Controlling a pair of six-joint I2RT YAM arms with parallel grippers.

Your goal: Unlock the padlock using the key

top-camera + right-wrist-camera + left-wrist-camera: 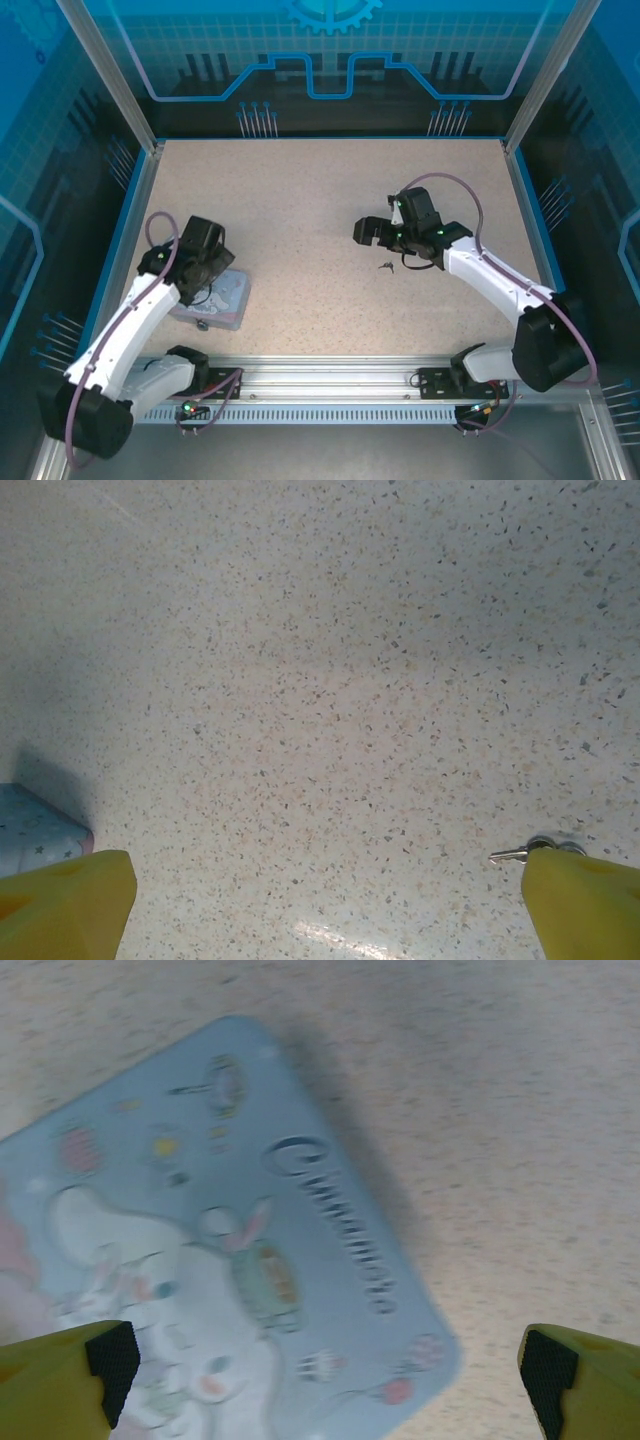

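The key (385, 266) is a tiny dark piece of metal lying on the speckled tabletop just near-side of my right gripper (368, 232). In the right wrist view the key (522, 854) lies flat beside the right yellow fingertip (585, 900). The right gripper (325, 890) is open over bare table. A tiny dull speck at the tin's near edge looks like the padlock (203, 324), with details too small to see. My left gripper (203, 272) hovers over the pale blue tin (218, 300), and stands open (325, 1365) with nothing between its fingers.
The pale blue cartoon tin (230, 1260) lies flat at the left near side of the table, and its corner (35, 830) shows at the right wrist view's left edge. An aluminium rail (330, 375) runs along the near edge. Blue walls (330, 90) enclose the table.
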